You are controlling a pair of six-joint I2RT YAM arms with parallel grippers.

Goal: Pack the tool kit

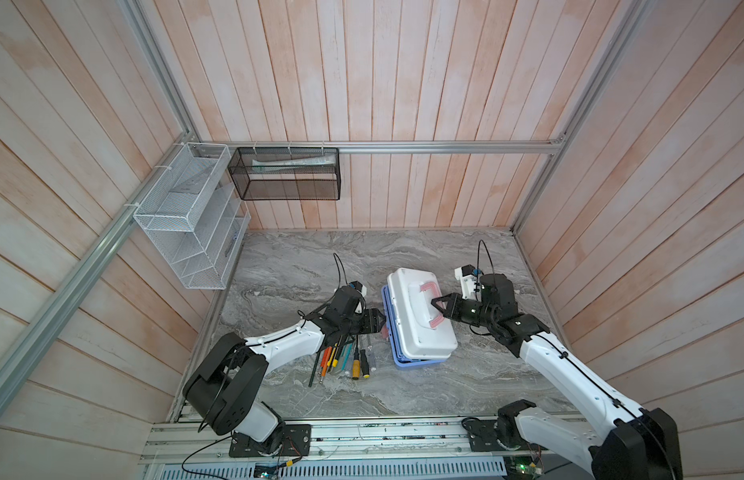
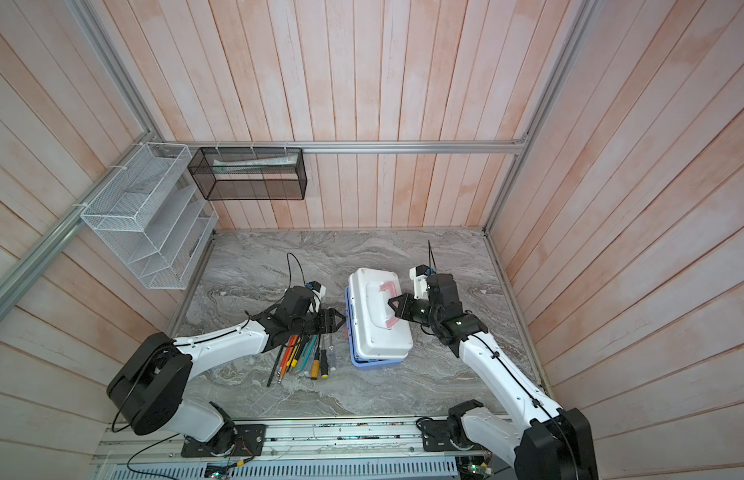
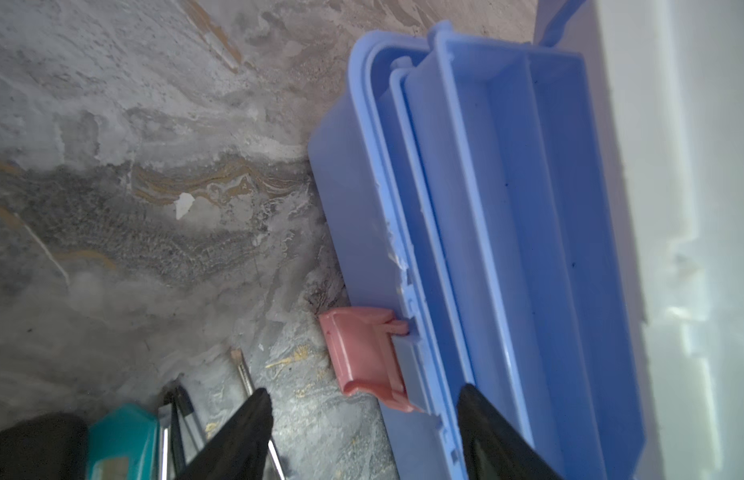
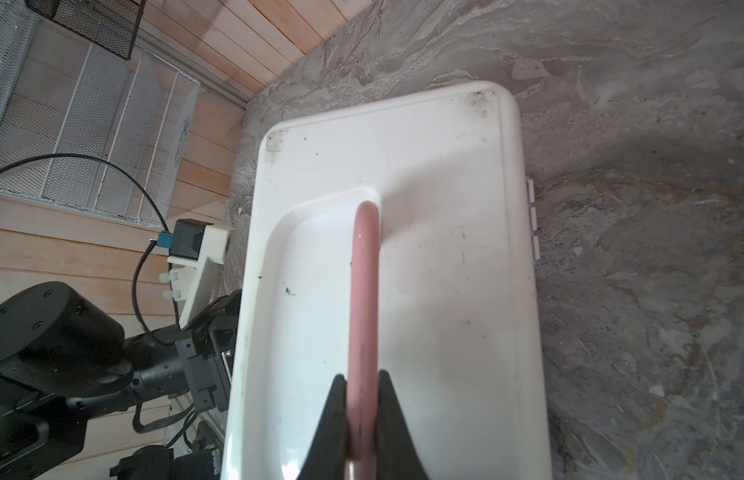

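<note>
surface: marble table (image 1: 403,257), lower centre
right gripper (image 4: 362,380): I'm pinching pink handle (image 4: 364,291)
left gripper (image 3: 366,392): I'm hovering spread beside blue base (image 3: 353,187)

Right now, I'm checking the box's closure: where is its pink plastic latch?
Left wrist view: the pink plastic latch hangs on the left wall of the light blue plastic base, just ahead of the left gripper.

White mesh basket (image 1: 183,216) hung left; black mesh basket (image 1: 285,174) on back rail (image 1: 445,146); marble tabletop (image 1: 403,390).
</note>
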